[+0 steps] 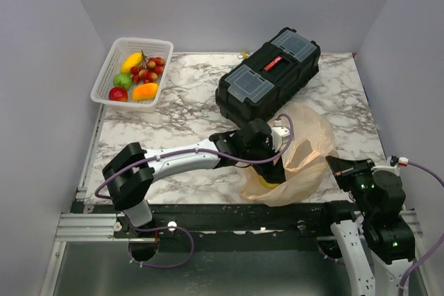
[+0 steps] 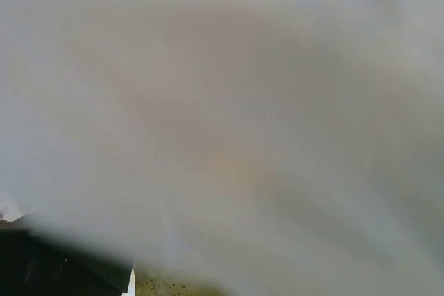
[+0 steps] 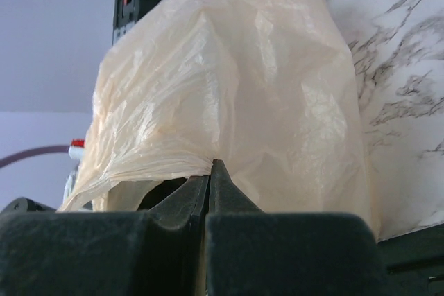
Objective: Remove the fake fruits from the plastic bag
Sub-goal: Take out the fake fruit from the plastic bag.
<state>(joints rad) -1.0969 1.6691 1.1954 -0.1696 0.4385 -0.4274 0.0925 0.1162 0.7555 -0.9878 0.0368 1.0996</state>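
Right hand pinching bag rim, 5 o'clock on surface | left hand buried inside, grip unreadable | fruits in basket, 10 o'clock | I'd hold mouth lifted, feel slowly for more.

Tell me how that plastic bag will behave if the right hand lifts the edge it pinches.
The plastic bag looks thin and crinkled, so it will probably sag and fold, not hold shape. Its glossy film may slip from the shut right hand. Being translucent, it is likely light.

Blk toolbox angled on marble table — white mesh basket far-left corner.
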